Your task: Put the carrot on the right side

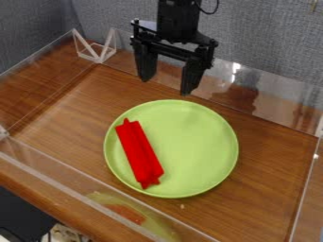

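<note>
The carrot (139, 151) is a bright red blocky bar lying on the left half of the round lime-green plate (202, 142), running from upper left to lower right. My gripper (168, 73) hangs above the table just behind the plate's far rim, pointing down. Its two dark fingers stand wide apart with nothing between them. The carrot lies well in front of and below the gripper, untouched.
The plate sits on a wooden tabletop (76, 95) fenced by low clear plastic walls (38, 170). A small white wire stand (91, 45) sits at the back left corner. Bare wood shows to the right of the plate (271, 142).
</note>
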### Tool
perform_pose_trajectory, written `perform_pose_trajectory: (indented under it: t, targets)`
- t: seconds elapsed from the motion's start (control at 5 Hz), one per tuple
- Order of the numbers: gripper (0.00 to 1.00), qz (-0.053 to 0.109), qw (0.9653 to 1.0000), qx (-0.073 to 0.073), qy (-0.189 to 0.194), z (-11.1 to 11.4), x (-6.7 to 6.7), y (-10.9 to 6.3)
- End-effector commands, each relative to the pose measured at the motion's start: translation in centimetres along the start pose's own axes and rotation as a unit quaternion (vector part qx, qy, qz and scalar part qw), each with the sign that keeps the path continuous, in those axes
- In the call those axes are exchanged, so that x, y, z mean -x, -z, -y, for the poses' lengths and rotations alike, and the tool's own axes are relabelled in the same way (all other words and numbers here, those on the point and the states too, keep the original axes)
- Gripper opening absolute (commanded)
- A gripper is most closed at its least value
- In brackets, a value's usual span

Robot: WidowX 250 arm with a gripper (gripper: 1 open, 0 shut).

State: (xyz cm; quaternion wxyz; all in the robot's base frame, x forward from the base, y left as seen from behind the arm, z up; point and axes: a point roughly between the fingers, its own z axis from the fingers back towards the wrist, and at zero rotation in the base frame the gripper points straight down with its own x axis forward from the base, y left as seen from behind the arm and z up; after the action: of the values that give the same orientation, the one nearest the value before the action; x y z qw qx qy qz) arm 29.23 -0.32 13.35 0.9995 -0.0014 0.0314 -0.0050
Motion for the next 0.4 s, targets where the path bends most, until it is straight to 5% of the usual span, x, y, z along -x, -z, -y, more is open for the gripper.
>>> perform_pose_trajectory:
  t: [0.0, 0.2]
  targets:
    - [1.0, -0.001, 0.9996, 0.004, -0.029, -0.27, -0.21, 0.58]
    - [1.0, 0.0, 0.9994, 0.005, -0.033, -0.61, 0.23, 0.59]
